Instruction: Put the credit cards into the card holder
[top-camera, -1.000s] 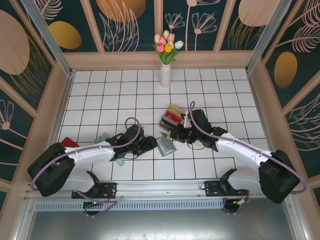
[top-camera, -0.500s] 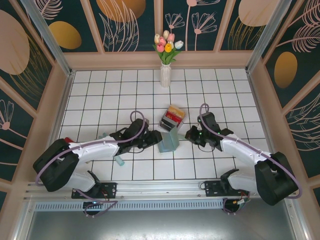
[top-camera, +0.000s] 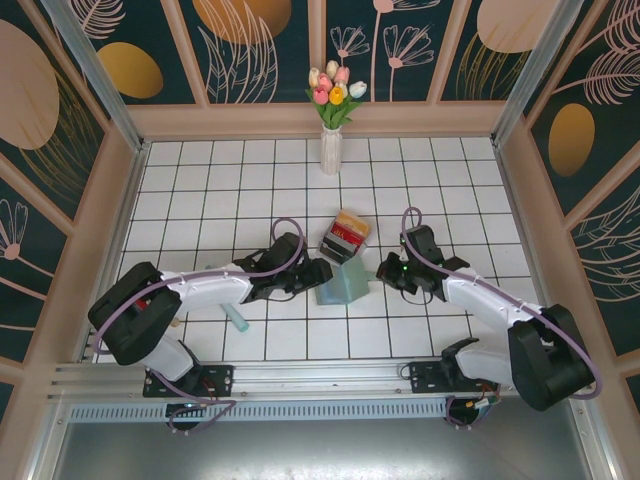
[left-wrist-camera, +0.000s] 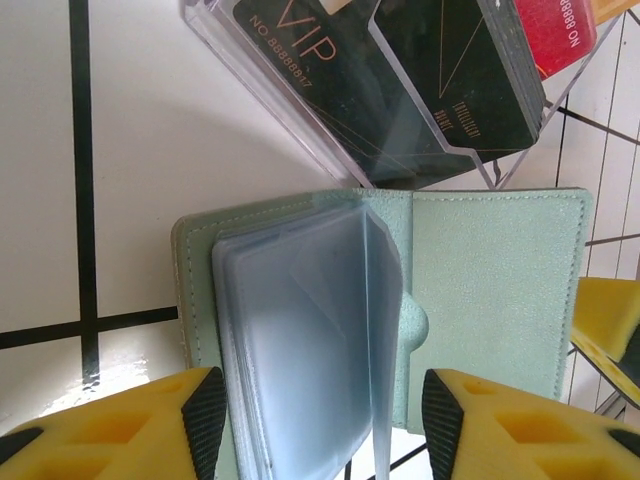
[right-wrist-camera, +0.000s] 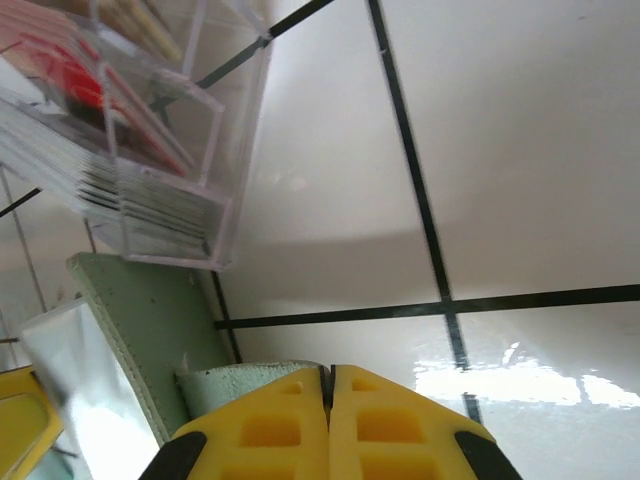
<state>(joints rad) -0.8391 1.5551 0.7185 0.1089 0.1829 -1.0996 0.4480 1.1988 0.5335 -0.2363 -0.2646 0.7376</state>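
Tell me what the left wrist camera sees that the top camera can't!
Left wrist: the word VIP on a black card, and the clear sleeves inside the wallet. Top: the tulips, their white vase and a teal stick. Both: the open wallet right next to the clear box of cards.

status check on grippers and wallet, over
Left gripper open, straddling the card holder, lying open. Right gripper shut at its edge. Credit cards in clear box beside it.
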